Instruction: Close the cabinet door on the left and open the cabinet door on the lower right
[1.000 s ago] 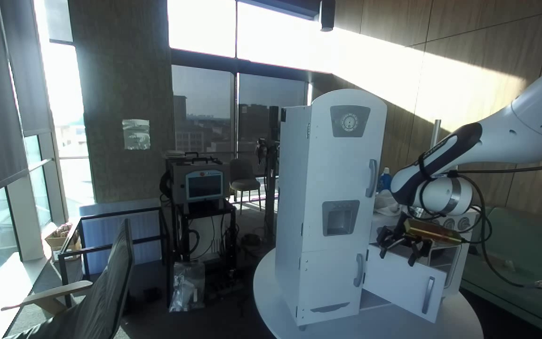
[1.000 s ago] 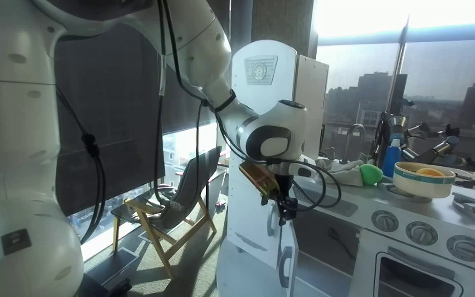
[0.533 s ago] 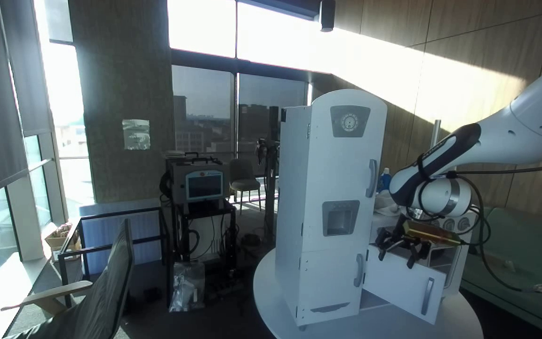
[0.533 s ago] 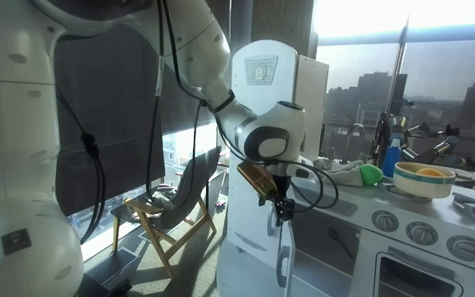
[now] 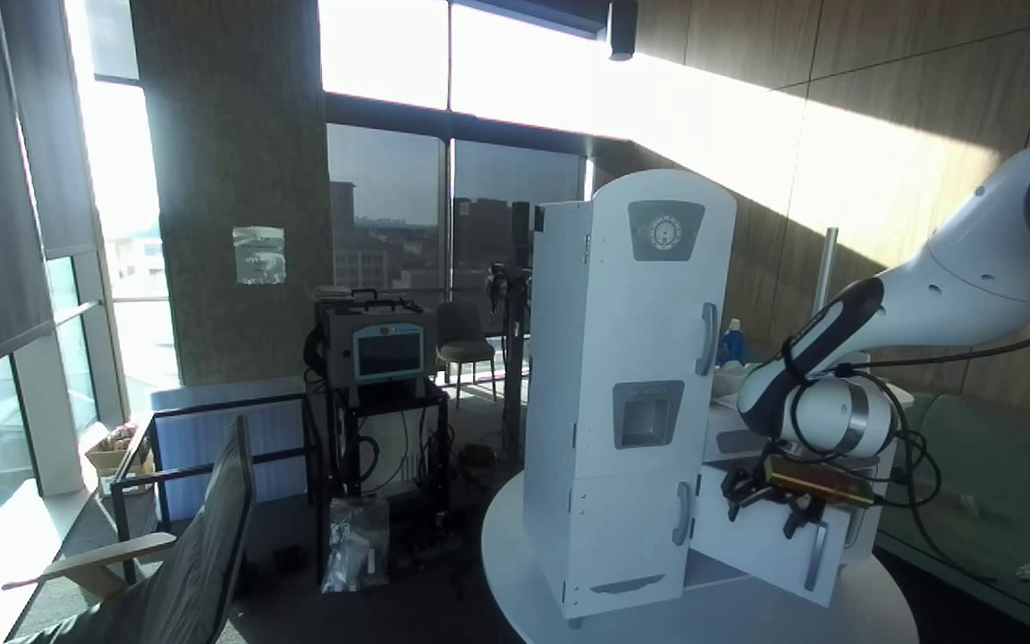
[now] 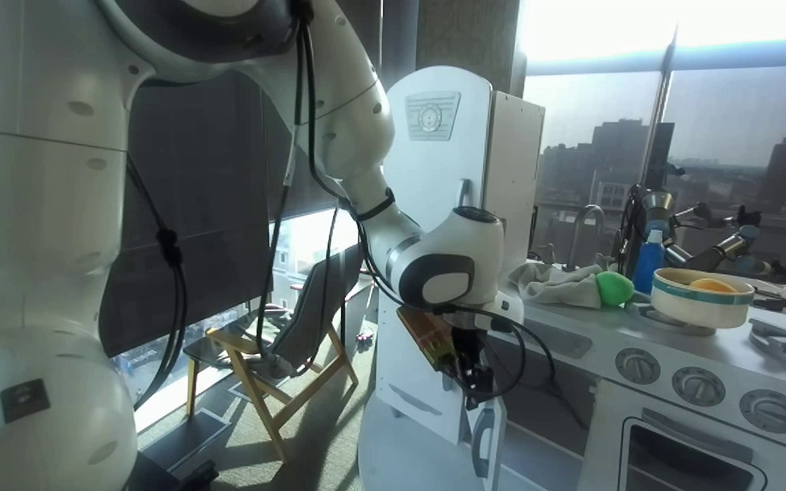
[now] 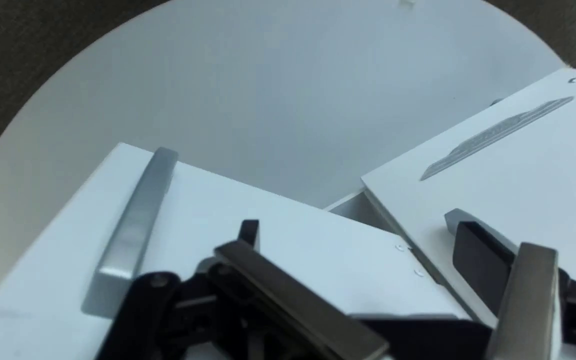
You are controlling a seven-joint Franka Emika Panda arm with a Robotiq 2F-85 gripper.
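The left cabinet door (image 5: 747,537) is a white panel that stands ajar, hinged beside the tall white cabinet. Its grey handle (image 5: 816,556) also shows in the wrist view (image 7: 133,235). The lower door of the tall cabinet (image 5: 627,528), with a grey handle (image 5: 683,512), looks shut. My gripper (image 5: 762,524) is at the upper part of the ajar door, pointing down; in an exterior view it is at the door's top edge (image 6: 471,404). In the wrist view my gripper (image 7: 363,245) has its fingers wide apart with nothing between them. I cannot tell whether it touches the door.
The toy kitchen stands on a round white table (image 7: 248,95). Beside the open compartment is the oven (image 6: 693,450) with knobs above. The counter holds a bowl (image 6: 700,303), a green ball (image 6: 614,288), a blue bottle (image 6: 648,262) and a cloth (image 6: 557,285).
My gripper has moved down and its arm has lowered. The ajar door has swung slightly away from the tall cabinet. The tall cabinet's doors have not moved.
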